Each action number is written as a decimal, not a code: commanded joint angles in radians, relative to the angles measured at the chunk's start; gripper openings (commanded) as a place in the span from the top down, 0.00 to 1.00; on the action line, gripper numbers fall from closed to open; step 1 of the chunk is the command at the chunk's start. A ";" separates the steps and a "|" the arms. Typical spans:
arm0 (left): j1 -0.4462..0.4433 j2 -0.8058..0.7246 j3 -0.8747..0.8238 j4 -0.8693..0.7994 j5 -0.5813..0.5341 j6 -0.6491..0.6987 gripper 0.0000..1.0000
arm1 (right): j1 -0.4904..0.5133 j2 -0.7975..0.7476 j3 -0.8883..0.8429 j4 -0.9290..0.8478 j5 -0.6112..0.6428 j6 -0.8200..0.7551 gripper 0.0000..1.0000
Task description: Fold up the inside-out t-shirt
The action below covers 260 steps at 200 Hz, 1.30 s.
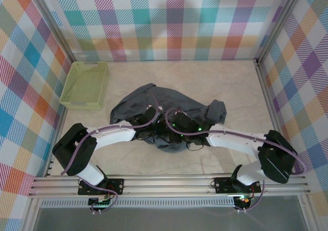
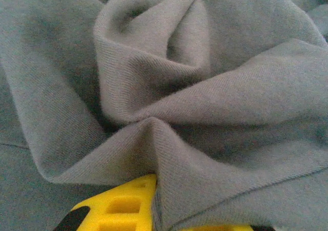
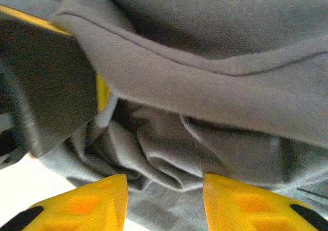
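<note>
The inside-out t-shirt (image 1: pixel 154 100) lies crumpled in a dark slate-grey heap at the middle of the table. Both arms reach into its near side, close together. My left gripper (image 1: pixel 152 117) is shut on a ridge of the cloth; in the left wrist view the t-shirt (image 2: pixel 205 87) bunches in deep folds, and a fold is pinched in the left gripper (image 2: pixel 179 210) between its yellow fingers (image 2: pixel 118 205). My right gripper (image 3: pixel 165 200) is open just above the t-shirt (image 3: pixel 205 87), with nothing between its fingers (image 3: pixel 87 200). The left gripper's dark body (image 3: pixel 46 82) sits right beside it.
A lime-green mesh basket (image 1: pixel 84 85) stands at the back left, apart from the shirt. Bare beige tabletop (image 1: pixel 236 87) surrounds the heap. Plaid walls close in the back and both sides, and a metal rail (image 1: pixel 169 185) runs along the near edge.
</note>
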State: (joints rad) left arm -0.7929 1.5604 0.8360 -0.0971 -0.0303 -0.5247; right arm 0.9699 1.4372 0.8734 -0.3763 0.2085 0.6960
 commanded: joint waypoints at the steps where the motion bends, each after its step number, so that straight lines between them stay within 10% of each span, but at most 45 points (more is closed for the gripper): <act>1: 0.005 -0.005 -0.020 0.038 0.031 -0.023 0.87 | 0.001 0.064 0.066 -0.011 0.059 0.051 0.56; 100: 0.053 -0.012 -0.033 0.047 0.072 -0.046 0.86 | 0.001 0.087 0.022 -0.005 0.092 0.016 1.00; 192: 0.089 0.103 0.083 -0.139 -0.039 -0.034 0.74 | 0.002 -0.321 -0.277 0.234 -0.008 -0.036 1.00; 260: -0.023 -0.082 0.011 -0.151 -0.073 0.111 0.42 | 0.001 -0.516 -0.409 0.380 -0.041 -0.099 1.00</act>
State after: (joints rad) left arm -0.7429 1.6291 0.8787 -0.2199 -0.0471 -0.4995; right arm 0.9699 0.9409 0.4652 -0.0772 0.1879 0.6403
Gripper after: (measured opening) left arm 0.547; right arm 0.063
